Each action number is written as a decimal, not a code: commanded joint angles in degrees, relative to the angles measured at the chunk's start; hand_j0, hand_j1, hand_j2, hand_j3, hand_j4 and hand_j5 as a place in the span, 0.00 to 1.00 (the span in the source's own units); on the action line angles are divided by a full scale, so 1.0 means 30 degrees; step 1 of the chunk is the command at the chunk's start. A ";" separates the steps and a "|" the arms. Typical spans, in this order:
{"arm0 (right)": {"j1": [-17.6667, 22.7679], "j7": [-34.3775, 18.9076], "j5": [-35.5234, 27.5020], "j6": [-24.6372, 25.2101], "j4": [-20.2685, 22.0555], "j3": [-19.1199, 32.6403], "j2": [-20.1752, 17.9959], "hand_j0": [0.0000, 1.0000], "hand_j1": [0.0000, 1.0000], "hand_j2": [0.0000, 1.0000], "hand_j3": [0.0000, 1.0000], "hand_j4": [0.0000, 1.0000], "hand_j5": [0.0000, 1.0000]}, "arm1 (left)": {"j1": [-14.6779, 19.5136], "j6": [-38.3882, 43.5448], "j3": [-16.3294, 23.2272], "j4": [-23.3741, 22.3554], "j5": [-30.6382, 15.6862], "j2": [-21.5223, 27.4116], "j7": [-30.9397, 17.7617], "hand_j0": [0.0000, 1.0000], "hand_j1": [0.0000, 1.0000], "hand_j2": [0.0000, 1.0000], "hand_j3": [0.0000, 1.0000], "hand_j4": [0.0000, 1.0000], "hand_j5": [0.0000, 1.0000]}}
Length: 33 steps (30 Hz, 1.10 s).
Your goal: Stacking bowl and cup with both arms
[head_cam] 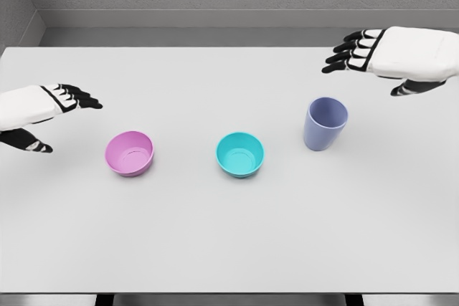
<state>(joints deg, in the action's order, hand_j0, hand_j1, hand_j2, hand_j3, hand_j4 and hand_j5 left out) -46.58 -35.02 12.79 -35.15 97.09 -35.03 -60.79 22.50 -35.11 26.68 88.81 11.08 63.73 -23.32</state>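
Head view: two white arms reach in over a pale grey desk (215, 249); nothing is stacked yet.
Step in hand: the approach, as I judge it; neither hand touches anything.
Left hand (50, 109): hovers at the left edge, dark fingers spread and relaxed, empty.
Right hand (391, 55): hangs at the upper right, fingers loosely extended, empty.
Pink bowl: the round pink plastic bowl (130, 153) sits upright just right of and below the left hand, clear of it.
Teal bowl: the round teal plastic bowl (240, 154) stands mid-desk, between the other two vessels, apart from both.
Cup: the lavender plastic cup (325, 124) stands upright below and left of the right hand, near it but not touching.
Next move: probably each hand lowers to its nearest vessel and closes on it, left to pink bowl, right to cup.
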 commanded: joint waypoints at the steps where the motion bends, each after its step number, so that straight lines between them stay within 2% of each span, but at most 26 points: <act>1: 0.0000 0.0008 -0.0103 0.0051 0.0011 -0.0011 -0.0038 1.00 1.00 1.00 1.00 1.00 1.00 | 0.0001 0.0037 0.0012 0.0016 -0.0120 -0.0092 -0.0195 1.00 1.00 1.00 1.00 1.00 1.00; 4: -0.0059 0.0008 -0.0103 0.0051 -0.0077 -0.0011 -0.0067 1.00 1.00 1.00 1.00 1.00 1.00 | 0.0176 0.0037 0.0070 0.0016 -0.0091 -0.0443 -0.0488 1.00 1.00 1.00 1.00 1.00 1.00; 5: -0.0088 0.0008 -0.0132 0.0051 -0.0135 0.0076 -0.0126 1.00 1.00 1.00 1.00 1.00 1.00 | 0.0409 0.0037 0.0479 0.0016 -0.0062 -0.0443 -0.0605 1.00 1.00 1.00 1.00 1.00 1.00; 6: -0.0117 0.0008 -0.0220 0.0051 -0.0398 0.0077 -0.0301 1.00 1.00 1.00 1.00 1.00 1.00 | 0.1170 0.0037 0.1269 0.0016 -0.0091 -0.0531 -0.0927 1.00 1.00 1.00 1.00 1.00 1.00; 8: -0.0469 0.0008 -0.0279 0.0051 -0.0662 0.0165 -0.1794 1.00 1.00 1.00 1.00 1.00 1.00 | 0.2372 0.0037 0.2588 -0.0013 -0.0061 -0.0853 -0.1367 1.00 1.00 1.00 1.00 1.00 1.00; 9: -0.0381 0.0008 -0.0308 0.0051 -0.0692 0.0048 -0.2001 1.00 1.00 1.00 1.00 1.00 1.00 | 0.3046 0.0037 0.3262 -0.0013 -0.0061 -0.0853 -0.1659 1.00 1.00 1.00 1.00 1.00 1.00; 10: -0.0410 0.0008 -0.0046 0.0051 -0.0692 -0.0011 -0.2030 1.00 1.00 1.00 1.00 1.00 1.00 | 0.3864 0.0037 0.4168 -0.0013 -0.0061 -0.0969 -0.2214 1.00 1.00 1.00 1.00 1.00 1.00; 12: -0.0440 0.0008 -0.0074 0.0051 -0.0663 0.0077 -0.2030 1.00 1.00 1.00 1.00 1.00 1.00 | 0.4687 0.0037 0.4904 -0.0013 -0.0061 -0.1702 -0.3893 1.00 1.00 1.00 1.00 1.00 1.00; 14: -0.0440 0.0008 -0.0074 0.0051 -0.0487 0.0047 -0.1884 1.00 1.00 1.00 1.00 1.00 1.00 | 0.5156 0.0037 0.5401 -0.0101 -0.0032 -0.1996 -0.3893 1.00 1.00 1.00 1.00 1.00 1.00; 15: -0.0440 0.0008 -0.0074 0.0051 -0.0371 -0.0040 -0.1826 1.00 1.00 1.00 1.00 1.00 1.00 | 0.5683 0.0037 0.6220 -0.0101 -0.0061 -0.2259 -0.3893 1.00 1.00 1.00 1.00 1.00 1.00; 16: -0.0440 0.0008 -0.0074 0.0051 -0.0107 -0.0478 -0.1738 1.00 1.00 1.00 1.00 1.00 1.00 | 0.6122 0.0037 0.7596 -0.0072 -0.0032 -0.2727 -0.3893 1.00 1.00 1.00 1.00 1.00 1.00; 17: -0.0440 0.0008 -0.0045 0.0051 0.0187 -0.1475 -0.1416 1.00 1.00 1.00 1.00 1.00 1.00 | 0.7235 0.0037 0.8975 -0.0071 0.0143 -0.3109 -0.3893 1.00 1.00 1.00 1.00 1.00 1.00; 22: -0.0528 0.0008 -0.0074 0.0051 0.0187 -0.1710 -0.0478 1.00 1.00 1.00 1.00 1.00 1.00 | 0.8203 0.0037 0.9298 0.0016 0.0173 -0.3168 -0.3893 1.00 1.00 1.00 1.00 1.00 1.00; 31: -0.0557 0.0008 -0.0103 0.0051 0.0128 -0.1740 0.0489 1.00 1.00 1.00 1.00 1.00 1.00 | 0.8233 0.0037 0.9445 0.0016 0.0349 -0.3139 -0.3893 1.00 1.00 1.00 1.00 1.00 1.00; 33: -0.0586 0.0008 -0.0074 0.0051 0.0011 -0.1827 0.0548 1.00 1.00 1.00 1.00 1.00 1.00 | 0.8204 0.0037 0.9474 -0.0013 0.1081 -0.3285 -0.3893 1.00 1.00 1.00 1.00 1.00 1.00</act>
<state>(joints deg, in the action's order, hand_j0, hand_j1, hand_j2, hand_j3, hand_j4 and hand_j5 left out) -48.34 -35.03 12.79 -35.15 97.34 -40.39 -59.63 47.02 -35.14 55.02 88.80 13.49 54.02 -35.02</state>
